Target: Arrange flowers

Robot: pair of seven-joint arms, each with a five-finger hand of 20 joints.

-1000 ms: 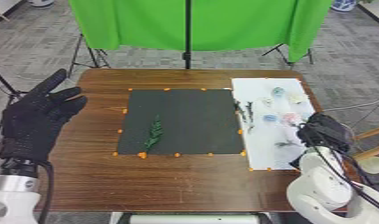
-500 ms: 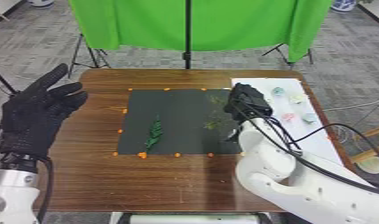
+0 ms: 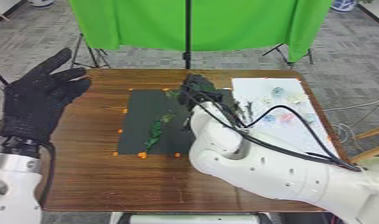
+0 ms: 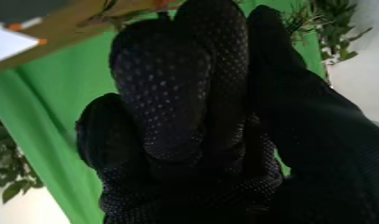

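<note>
Since my right hand (image 3: 196,91) has its fingers curled round a wispy green sprig (image 4: 296,24) over the dark mat (image 3: 139,110), I'm kinda worried about it snagging the leafy green branch (image 3: 155,133) down the hand's left and dragging that askew if I lower carelessly.

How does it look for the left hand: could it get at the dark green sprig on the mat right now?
Probably yes: the left hand is empty, with brown table between it and the dark green sprig. The right arm lies on the sprig's other side.
</note>
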